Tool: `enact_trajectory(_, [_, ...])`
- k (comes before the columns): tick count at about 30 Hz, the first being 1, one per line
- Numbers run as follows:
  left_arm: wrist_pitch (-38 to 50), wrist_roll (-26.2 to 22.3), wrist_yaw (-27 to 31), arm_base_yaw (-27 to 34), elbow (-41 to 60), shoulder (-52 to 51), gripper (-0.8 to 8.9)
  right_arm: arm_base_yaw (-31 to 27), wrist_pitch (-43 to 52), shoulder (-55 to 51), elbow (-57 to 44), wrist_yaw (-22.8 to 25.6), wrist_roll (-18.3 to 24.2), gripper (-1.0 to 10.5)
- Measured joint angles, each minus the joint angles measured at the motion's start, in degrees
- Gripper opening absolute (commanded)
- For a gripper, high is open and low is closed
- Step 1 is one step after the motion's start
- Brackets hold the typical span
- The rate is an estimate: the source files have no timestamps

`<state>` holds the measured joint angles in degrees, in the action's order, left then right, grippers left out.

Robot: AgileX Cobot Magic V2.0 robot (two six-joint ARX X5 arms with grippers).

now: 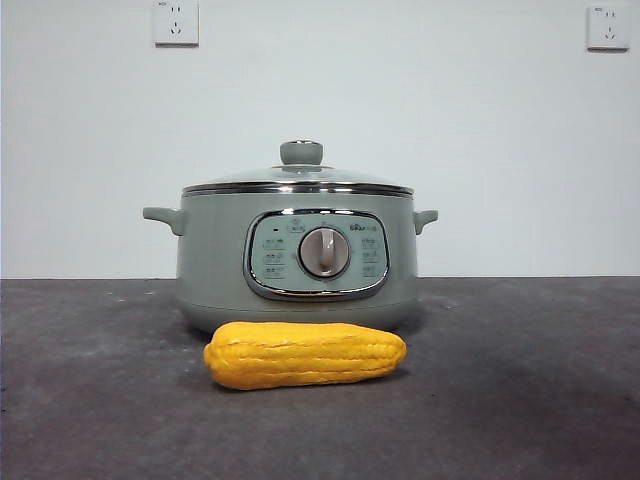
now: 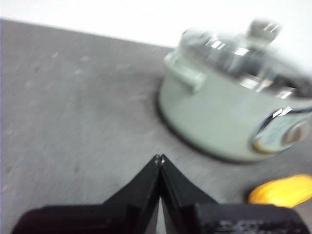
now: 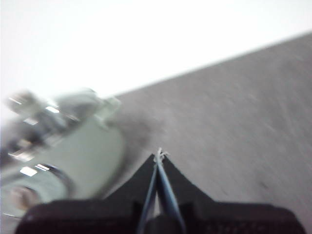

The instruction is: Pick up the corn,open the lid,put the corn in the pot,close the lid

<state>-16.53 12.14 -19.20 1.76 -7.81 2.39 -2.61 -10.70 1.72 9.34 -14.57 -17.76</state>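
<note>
A yellow corn (image 1: 305,355) cob lies on its side at the front of the dark grey table (image 1: 90,400), lengthwise across the front view, with its rows of kernels running end to end. It rests just in front of the pot (image 1: 215,260), close to the base and below the control panel (image 1: 316,254); the frames do not settle whether cob and pot touch.

The sage-green pot stands upright behind it, its silver dial (image 1: 325,251) facing the camera and a small handle jutting from each side. The glass lid (image 1: 297,180) sits closed on the pot, chrome rim flush with the top edge and green knob (image 1: 301,152) upright at the centre.

Neither arm appears in the front view. In the left wrist view, the left gripper (image 2: 159,158) hangs over bare table with its two black jaws pressed together to a point, clasping nothing; the pot sits well beyond the tips and only one end of the corn shows off to the side, apart from the jaws. The right wrist view, heavily blurred, shows the right gripper (image 3: 159,154) likewise pinched closed and empty above the tabletop, with the pot and its lid beside and beyond it on the opposite flank. The corn does not show there.

Behind the table rises a plain white wall (image 1: 480,140) carrying two power sockets (image 1: 176,22) near the top.
</note>
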Motion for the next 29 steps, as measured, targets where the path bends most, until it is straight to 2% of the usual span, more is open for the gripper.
enact_trajectory(6, [-4.96, 1.07, -4.42, 0.0, -8.35, 3.48, -0.06, 0.0, -5.99, 6.05, 10.78, -6.6, -0.94, -0.1])
enact_trajectory(9, [-9.31, 1.01, -7.02, 0.0, -13.6, 6.14, -0.06, 0.0, -11.17, 10.67, 16.85, -10.78, 0.11, -0.1])
enact_trajectory(14, [-15.76, -0.66, -11.08, 0.0, -23.34, 11.58, -0.06, 0.02, -21.55, 19.12, 28.63, -16.41, 6.93, -0.1])
enact_trajectory(19, [-23.93, -4.35, -14.49, 0.0, -32.3, 17.57, -0.06, 0.02, -34.49, 27.12, 38.95, -17.05, 15.54, -0.1])
enact_trajectory(23, [-32.87, -9.14, -15.76, -0.07, -39.78, 22.84, -0.06, 0.02, -46.01, 33.0, 46.27, -18.78, 22.47, -0.1])
enact_trajectory(29, [-39.41, -14.01, -15.91, -2.05, -47.43, 28.06, -0.06, 0.79, -53.92, 37.92, 52.94, -21.11, 26.21, -0.1])
